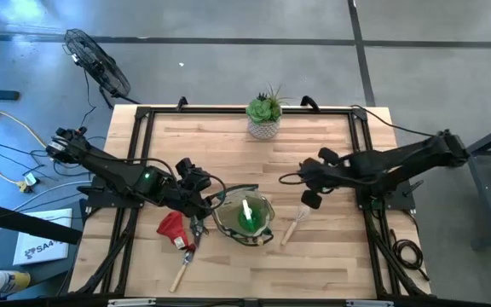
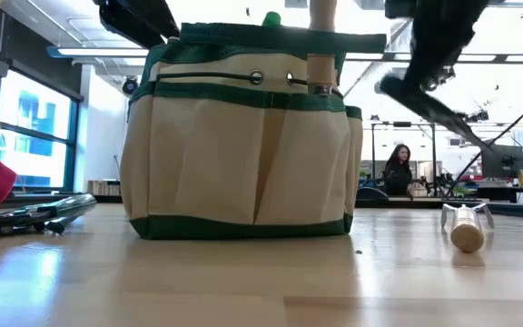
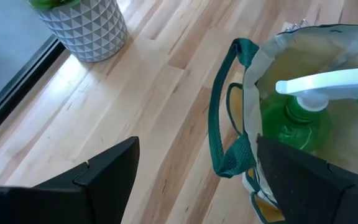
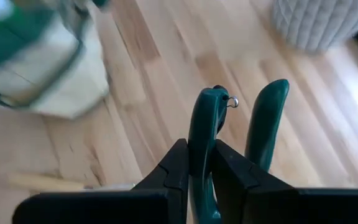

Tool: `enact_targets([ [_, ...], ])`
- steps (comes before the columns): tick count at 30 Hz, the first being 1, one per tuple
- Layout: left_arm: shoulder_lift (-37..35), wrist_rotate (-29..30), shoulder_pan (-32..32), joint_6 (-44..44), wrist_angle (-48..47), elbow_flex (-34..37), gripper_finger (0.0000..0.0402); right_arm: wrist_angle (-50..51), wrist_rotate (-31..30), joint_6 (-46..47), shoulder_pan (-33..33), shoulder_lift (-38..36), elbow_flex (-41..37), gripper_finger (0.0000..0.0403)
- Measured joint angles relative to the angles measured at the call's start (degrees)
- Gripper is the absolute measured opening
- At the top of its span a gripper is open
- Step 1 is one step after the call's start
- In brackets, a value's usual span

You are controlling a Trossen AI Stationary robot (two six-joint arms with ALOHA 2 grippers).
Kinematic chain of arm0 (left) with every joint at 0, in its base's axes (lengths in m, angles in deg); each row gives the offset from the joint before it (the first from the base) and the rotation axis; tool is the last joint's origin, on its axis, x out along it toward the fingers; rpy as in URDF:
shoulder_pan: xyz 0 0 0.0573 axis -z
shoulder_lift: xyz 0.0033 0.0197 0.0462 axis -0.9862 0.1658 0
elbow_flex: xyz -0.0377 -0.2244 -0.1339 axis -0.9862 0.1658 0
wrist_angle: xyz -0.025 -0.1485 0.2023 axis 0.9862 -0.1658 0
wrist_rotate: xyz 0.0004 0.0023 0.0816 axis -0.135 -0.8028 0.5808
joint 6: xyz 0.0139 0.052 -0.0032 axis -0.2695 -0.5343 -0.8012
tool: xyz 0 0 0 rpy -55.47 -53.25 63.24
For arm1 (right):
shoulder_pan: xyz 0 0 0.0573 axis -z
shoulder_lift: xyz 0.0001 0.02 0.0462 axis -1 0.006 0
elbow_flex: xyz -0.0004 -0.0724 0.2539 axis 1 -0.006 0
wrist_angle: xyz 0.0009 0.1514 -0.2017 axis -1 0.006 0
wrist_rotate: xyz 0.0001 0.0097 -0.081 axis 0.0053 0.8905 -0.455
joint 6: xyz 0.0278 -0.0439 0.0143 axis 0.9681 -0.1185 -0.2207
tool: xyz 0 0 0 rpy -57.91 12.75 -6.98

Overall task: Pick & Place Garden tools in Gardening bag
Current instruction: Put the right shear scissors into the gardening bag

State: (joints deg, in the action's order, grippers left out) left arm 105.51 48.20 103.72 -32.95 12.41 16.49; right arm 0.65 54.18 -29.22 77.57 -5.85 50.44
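Observation:
The gardening bag (image 1: pixel 244 218) stands near the table's front middle, with a green spray bottle (image 3: pixel 294 121) inside and a wooden handle (image 2: pixel 320 41) sticking up from its side. My left gripper (image 3: pixel 194 155) is open at the bag's left rim, with the green loop handle (image 3: pixel 219 124) between its fingers. My right gripper (image 1: pixel 311 198) hangs above the table to the right of the bag, shut on green-handled pruners (image 4: pixel 265 121). A red glove (image 1: pixel 171 226), dark shears (image 1: pixel 197 230), a wooden-handled tool (image 1: pixel 181 271) and a wooden-handled fork (image 1: pixel 295 226) lie on the table. My left gripper has one finger (image 3: pixel 297 180) close against the bag's rim; whether it touches the bag I cannot tell. My right gripper pinches one green handle (image 4: pixel 202 134) of the pruners between its two fingers, which slant down from the table's right and lie along it. Both handles stick out past the fingertips. The pruners are lifted clear of the table.
A green succulent in a white pot (image 1: pixel 264 118) stands at the table's far middle. Bare wood lies between the pot and the bag. A black frame (image 1: pixel 143 115) runs around the table's edges. A person (image 2: pixel 398 168) sits far behind the table.

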Motion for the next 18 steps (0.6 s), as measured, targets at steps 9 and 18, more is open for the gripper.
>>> enact_targets([
  [9, 0.0, 0.1, 0.0, -0.2, 0.0, 0.0, 0.0322, -9.1, -1.1, -6.2, -2.6, -6.2, 1.1, 0.0036],
  [18, 0.0, 0.5, 0.0, -0.2, -0.1, 0.0, 0.0322, -29.2, 0.4, -17.6, -7.5, -5.9, 1.1, 0.0036],
])
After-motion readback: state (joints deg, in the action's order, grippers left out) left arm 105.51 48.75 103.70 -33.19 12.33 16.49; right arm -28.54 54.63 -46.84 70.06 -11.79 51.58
